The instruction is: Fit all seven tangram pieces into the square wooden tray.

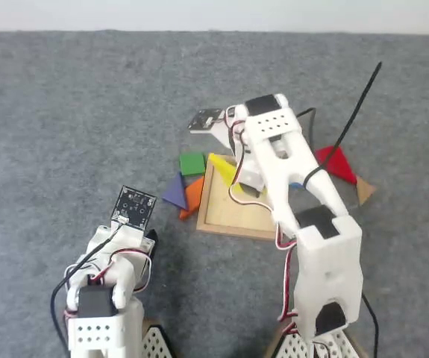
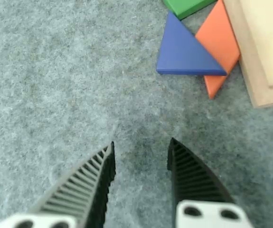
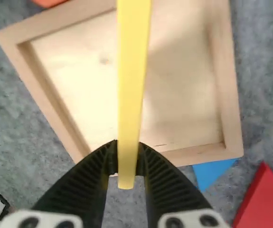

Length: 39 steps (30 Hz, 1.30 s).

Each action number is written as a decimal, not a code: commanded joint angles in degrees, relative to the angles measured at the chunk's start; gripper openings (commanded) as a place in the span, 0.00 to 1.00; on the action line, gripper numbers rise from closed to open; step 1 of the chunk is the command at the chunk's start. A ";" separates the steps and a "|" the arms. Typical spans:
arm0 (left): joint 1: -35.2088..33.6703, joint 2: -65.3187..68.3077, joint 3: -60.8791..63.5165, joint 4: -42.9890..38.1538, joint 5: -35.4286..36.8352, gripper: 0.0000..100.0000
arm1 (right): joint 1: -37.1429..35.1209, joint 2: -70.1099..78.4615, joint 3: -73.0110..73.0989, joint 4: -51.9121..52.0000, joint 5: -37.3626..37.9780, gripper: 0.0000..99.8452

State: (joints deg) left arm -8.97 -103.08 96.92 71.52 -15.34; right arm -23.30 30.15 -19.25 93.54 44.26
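Surface: grey felt-covered bench (image 1: pixel 65 112), with a pale wall strip along its far edge.
Wooden tray (image 1: pixel 236 230): square with a raised rim, flat on the felt near the bench's middle, set slightly askew.
Right gripper (image 3: pixel 127 152): above the tray, fingers pinched narrow on the yellow piece.
Yellow piece (image 3: pixel 132 71): held on edge and reaching out over the tray's floor. Whether its far end touches the wood cannot be told.
Left gripper (image 2: pixel 141 147): over bare felt, off the tray's left side, fingers moderately parted and holding nothing.
Blue triangle (image 2: pixel 186 52): left of the tray, partly lying on the orange piece.
Orange piece (image 2: pixel 219 42): between the blue triangle and the tray's left rim, against that rim.
Green piece (image 1: pixel 192 163): square, on the felt by the tray's far-left corner.
Red triangle (image 1: pixel 336 162): on the felt right of the tray.
Light-blue piece (image 3: pixel 212 171): on the felt just outside a tray corner, near the red triangle.
Tan triangle (image 1: pixel 364 191): on the felt just beside the red triangle, on the side away from the tray.
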 commanded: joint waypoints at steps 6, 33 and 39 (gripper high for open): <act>-0.35 -0.70 -0.48 0.44 -0.44 0.17 | 0.48 0.13 -7.21 1.63 0.35 0.24; -0.35 -0.70 -0.48 0.44 -0.44 0.17 | 1.36 0.84 6.59 -34.33 -42.37 0.24; -0.35 -0.70 -0.48 0.44 -0.44 0.17 | -2.86 0.13 7.38 -31.16 -40.62 0.24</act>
State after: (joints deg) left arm -8.97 -103.08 96.92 71.52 -15.34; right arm -24.09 32.18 -11.43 61.10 2.59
